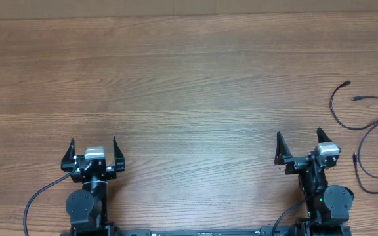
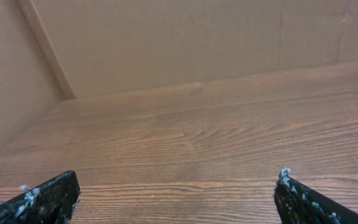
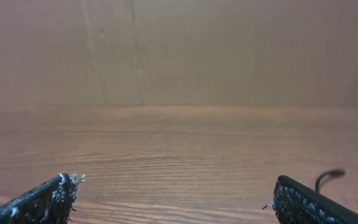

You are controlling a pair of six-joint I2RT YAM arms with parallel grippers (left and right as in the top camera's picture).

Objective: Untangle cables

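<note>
The cables [image 1: 373, 134] are thin black cords lying in loose crossing loops at the table's far right edge, with small plug tips pointing up and left. My right gripper [image 1: 300, 136] is open and empty near the front edge, to the left of the cables. One cable end [image 3: 328, 177] shows at the lower right of the right wrist view, beyond the right finger. My left gripper [image 1: 93, 142] is open and empty at the front left, far from the cables. The left wrist view shows only bare wood between its fingers [image 2: 178, 186].
The wooden table [image 1: 189, 78] stretches across the view. A brown cardboard wall [image 2: 166, 43] stands behind the table, with a side wall at the left.
</note>
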